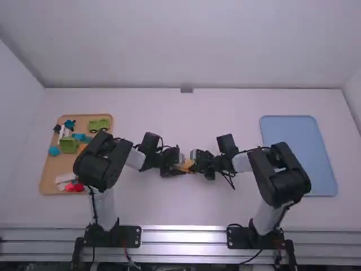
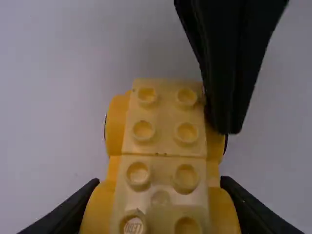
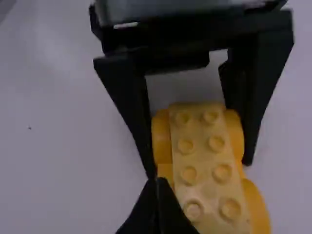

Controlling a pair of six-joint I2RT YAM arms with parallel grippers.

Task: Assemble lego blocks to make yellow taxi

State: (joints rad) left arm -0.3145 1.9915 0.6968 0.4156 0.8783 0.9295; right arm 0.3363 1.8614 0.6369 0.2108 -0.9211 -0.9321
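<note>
Pinching a yellow piece, left tool; right tool pressed together; high view adds a blue tray

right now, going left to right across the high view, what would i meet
Tan tray → left gripper → yellow block assembly → right gripper → blue tray.

Room to pass beyond the yellow blocks; left hand and right hand bar either end
</note>
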